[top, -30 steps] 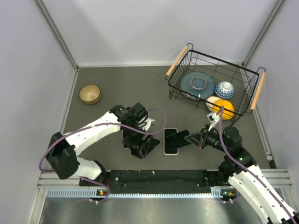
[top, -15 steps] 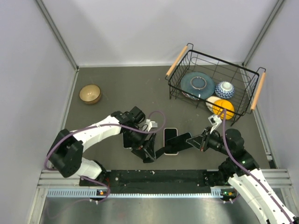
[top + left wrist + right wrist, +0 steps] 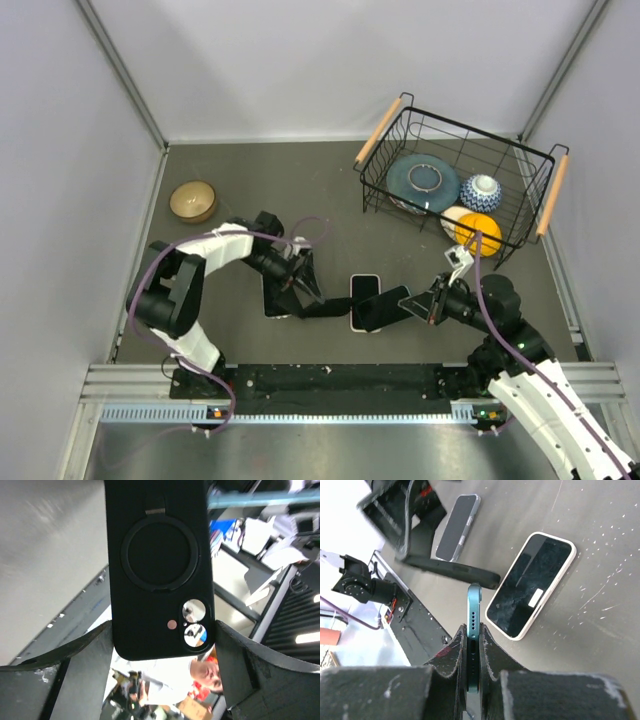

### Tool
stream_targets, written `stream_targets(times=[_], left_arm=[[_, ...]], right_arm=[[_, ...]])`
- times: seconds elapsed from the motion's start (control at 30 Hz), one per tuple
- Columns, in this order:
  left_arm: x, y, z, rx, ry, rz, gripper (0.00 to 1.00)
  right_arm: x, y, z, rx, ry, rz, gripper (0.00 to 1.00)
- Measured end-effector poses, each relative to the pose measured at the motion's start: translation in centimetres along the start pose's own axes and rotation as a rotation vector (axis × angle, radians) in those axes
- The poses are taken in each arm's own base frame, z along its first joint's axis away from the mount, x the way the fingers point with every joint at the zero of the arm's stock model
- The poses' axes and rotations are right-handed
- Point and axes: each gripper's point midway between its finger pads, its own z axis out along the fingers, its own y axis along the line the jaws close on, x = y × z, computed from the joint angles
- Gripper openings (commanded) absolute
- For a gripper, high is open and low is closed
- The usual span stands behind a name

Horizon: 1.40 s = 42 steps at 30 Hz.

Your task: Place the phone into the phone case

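**Top view:** left gripper (image 3: 298, 283) grips the black ring-backed silicone phone case (image 3: 325, 308) across its width, with the far end offered toward centre. Right gripper (image 3: 425, 300) pinches the slim teal-edged phone (image 3: 385, 305) by one end, the free end aimed at the case. This looks like staging for insertion. A white-rimmed phone (image 3: 365, 285) lies flat close by.

**Left wrist:** the case's back faces the camera. Fingers (image 3: 75, 672) flank its camera-hole end.

**Right wrist:** fingers (image 3: 452, 652) squeeze the phone's faces, leaving its edges free. Its tip is just beside the case; I cannot tell whether they touch.
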Motion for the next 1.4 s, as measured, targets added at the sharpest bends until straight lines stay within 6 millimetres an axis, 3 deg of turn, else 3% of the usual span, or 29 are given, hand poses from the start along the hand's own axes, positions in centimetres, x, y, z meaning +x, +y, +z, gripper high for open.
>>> stream_targets(times=[0.1, 0.2, 0.33, 0.4, 0.63, 0.77, 0.83, 0.93, 1.03, 1.2, 1.4], left_arm=[[-3.4, -0.4, -2.7, 0.014, -0.117, -0.008, 0.93], [-7.2, -0.1, -5.9, -0.022, -0.272, 0.008, 0.93], [-10.7, -0.8, -8.9, -0.119, -0.408, 0.082, 0.92], [-11.6, -0.7, -9.5, -0.169, -0.449, 0.108, 0.89], [-13.5, 2.6, -11.7, -0.495, -0.577, 0.19, 0.76], [-14.5, 1.5, -11.3, -0.64, -0.586, 0.359, 0.69], [-15.0, 0.4, -10.4, -0.691, -0.57, 0.45, 0.6], [-16.3, -0.6, -8.7, -0.737, -0.532, 0.519, 0.6], [-16.8, 0.8, -7.4, -0.738, -0.515, 0.491, 0.63], [-15.3, 4.4, -6.9, -0.767, -0.52, 0.353, 0.59], [-15.7, 5.0, -8.2, -0.775, -0.565, 0.286, 0.56]], right_arm=[[-0.4, 0.7, -0.2, -0.023, -0.003, 0.003, 0.0], [-0.8, 1.2, -0.3, -0.033, -0.013, 0.0, 0.0], [-1.0, 1.3, -0.4, -0.033, -0.018, 0.003, 0.0], [-1.0, 1.3, -0.4, -0.029, -0.019, 0.007, 0.0], [-1.4, 0.6, -0.2, 0.012, -0.041, 0.025, 0.0], [-1.4, -0.1, 0.1, 0.048, -0.038, 0.052, 0.0], [-1.5, -0.5, 0.2, 0.073, -0.042, 0.07, 0.0], [-2.0, -0.9, 0.4, 0.1, -0.065, 0.105, 0.0], [-3.1, -1.0, 0.7, 0.115, -0.112, 0.154, 0.0], [-4.6, -1.2, 1.8, 0.134, -0.171, 0.225, 0.0], [-3.4, -1.2, 4.6, 0.168, -0.118, 0.261, 0.0]])
